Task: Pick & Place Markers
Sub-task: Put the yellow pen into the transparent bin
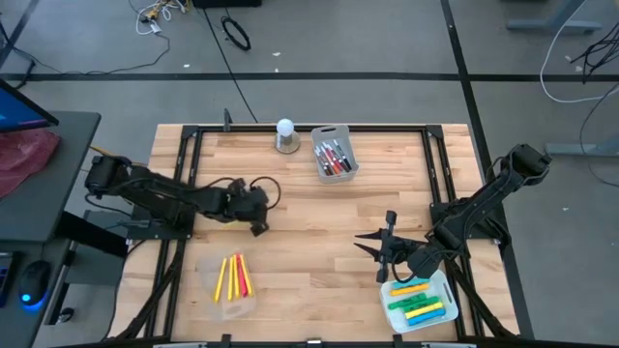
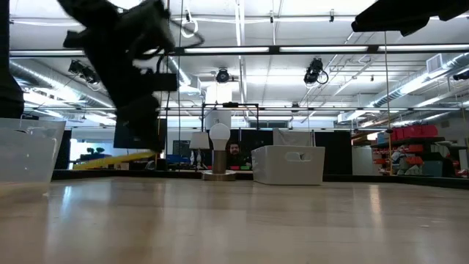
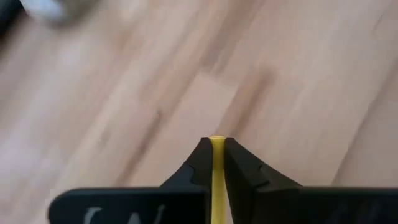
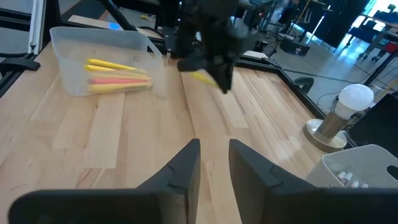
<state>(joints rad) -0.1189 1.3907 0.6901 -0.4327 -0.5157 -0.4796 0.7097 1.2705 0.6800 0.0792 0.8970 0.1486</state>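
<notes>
While clenched on a slim yellow marker (image 3: 217, 180), left tool (image 3: 214, 146), right tool (image 4: 213, 163) released, pale wood-grain table (image 1: 319, 232).

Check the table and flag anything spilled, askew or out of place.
Nothing stands out. Markers lie inside the grey bin, the clear tub and the right tray; none is loose on the table. The left tool grips one yellow marker. The right tool is open and empty.
</notes>
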